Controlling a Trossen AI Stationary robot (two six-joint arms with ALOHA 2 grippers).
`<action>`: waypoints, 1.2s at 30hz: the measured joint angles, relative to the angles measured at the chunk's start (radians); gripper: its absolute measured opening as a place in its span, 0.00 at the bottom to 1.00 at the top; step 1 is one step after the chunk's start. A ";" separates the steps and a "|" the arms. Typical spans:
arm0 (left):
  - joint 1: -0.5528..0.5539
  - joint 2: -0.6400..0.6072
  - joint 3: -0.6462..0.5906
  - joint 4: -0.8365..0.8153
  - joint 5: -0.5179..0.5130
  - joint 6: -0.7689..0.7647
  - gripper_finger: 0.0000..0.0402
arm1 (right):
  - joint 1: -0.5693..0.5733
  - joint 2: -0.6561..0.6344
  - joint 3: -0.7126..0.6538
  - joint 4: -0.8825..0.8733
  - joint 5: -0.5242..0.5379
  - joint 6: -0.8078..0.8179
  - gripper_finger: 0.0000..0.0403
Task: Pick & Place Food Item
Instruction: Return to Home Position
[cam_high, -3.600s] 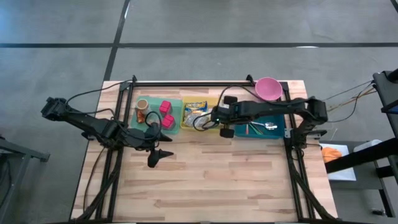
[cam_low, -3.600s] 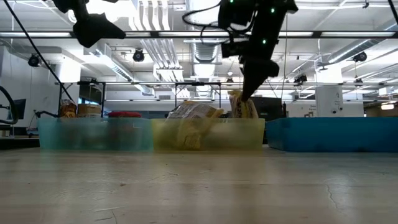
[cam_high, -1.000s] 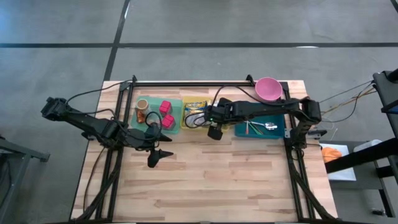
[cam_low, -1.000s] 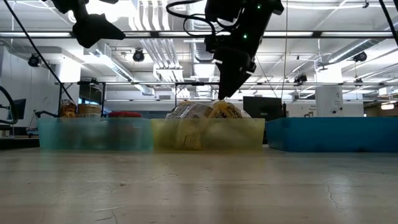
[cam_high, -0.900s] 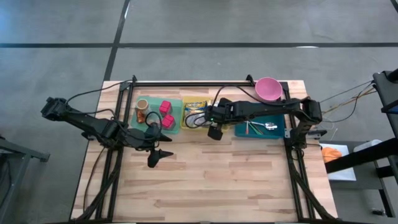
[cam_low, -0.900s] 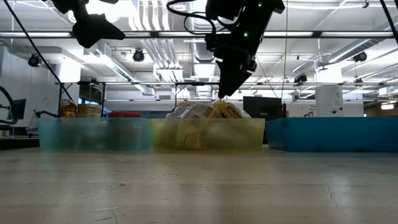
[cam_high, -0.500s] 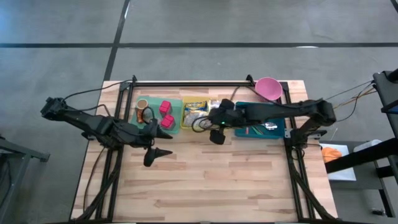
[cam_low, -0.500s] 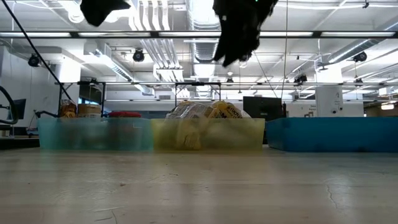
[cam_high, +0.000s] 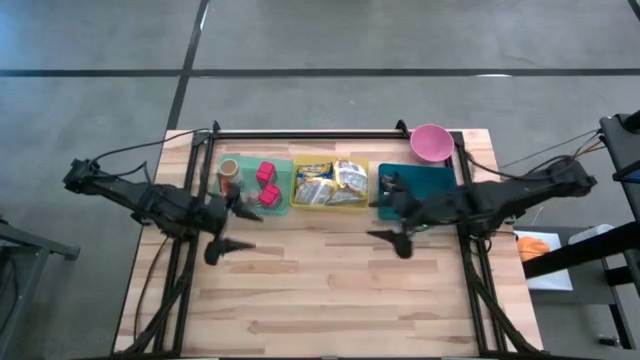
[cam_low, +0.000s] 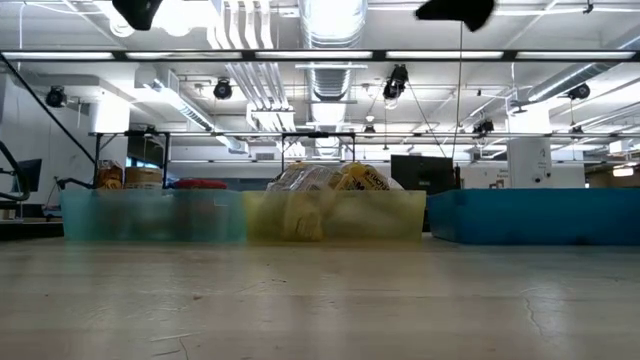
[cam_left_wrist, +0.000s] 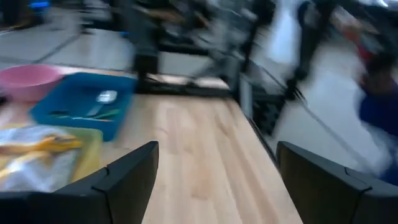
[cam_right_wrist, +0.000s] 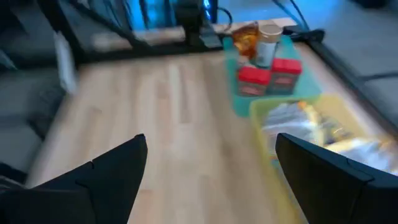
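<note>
Several snack packets lie heaped in the yellow bin, which sits at the table's far middle; they also show in the low view. My right gripper hovers open and holds nothing, over the bare wood just right of that bin, in front of the blue tray. My left gripper hangs open and holds nothing near the green bin. In both wrist views the fingers stand wide apart over bare table, left and right.
The green bin holds a jar and two red boxes. A pink bowl stands at the far right behind the blue tray, which holds cutlery. The near half of the wooden table is bare.
My right gripper has drawn back from over the yellow bin toward the table's right edge, risen and tipped up nearer level, and opened, with nothing in it. My left gripper has shifted a little toward the left edge and up. The snack packets have shifted in the yellow bin.
</note>
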 joint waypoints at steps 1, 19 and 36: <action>0.000 -0.012 -0.021 0.002 0.047 0.051 0.83 | 0.019 -0.044 -0.039 0.030 0.000 0.051 0.87; 0.322 -0.004 -0.157 0.166 0.416 0.171 0.83 | -0.176 -0.332 -0.507 0.677 -0.649 -0.005 0.87; 0.475 -0.167 -0.398 0.287 0.484 0.103 0.83 | -0.255 -0.408 -0.652 0.691 -0.556 -0.086 0.87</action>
